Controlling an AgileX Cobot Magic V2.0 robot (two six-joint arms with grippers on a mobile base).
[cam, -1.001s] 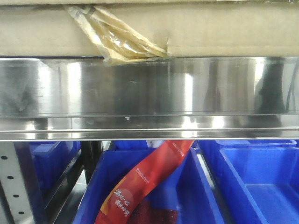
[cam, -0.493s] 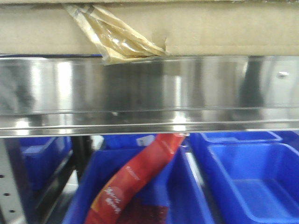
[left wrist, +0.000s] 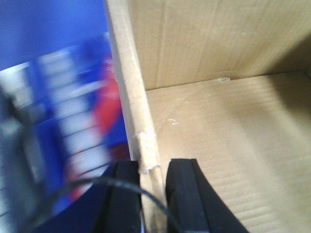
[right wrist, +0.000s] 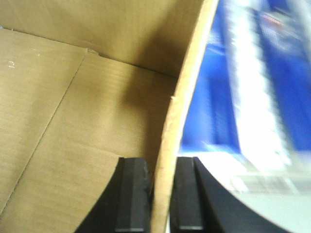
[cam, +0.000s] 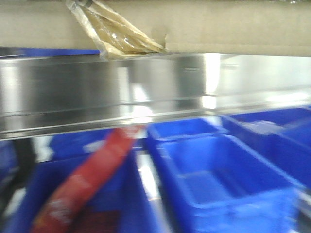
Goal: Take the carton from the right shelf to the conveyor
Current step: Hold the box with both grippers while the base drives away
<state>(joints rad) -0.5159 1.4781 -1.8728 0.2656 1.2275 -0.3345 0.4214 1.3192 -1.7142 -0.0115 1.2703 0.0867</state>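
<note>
Along the top of the front view, the carton (cam: 233,26) spans the frame just above the shelf (cam: 97,92) rail, with a wad of amber tape (cam: 119,36) hanging at its lower edge; whether it touches the rail is unclear. Below stand blue bins (cam: 214,179), the near left one holding a red packet (cam: 87,179) whose print is too blurred to read. The left gripper (left wrist: 154,174) is clamped on the carton's left wall, and the right gripper (right wrist: 161,170) on its right wall.
</note>
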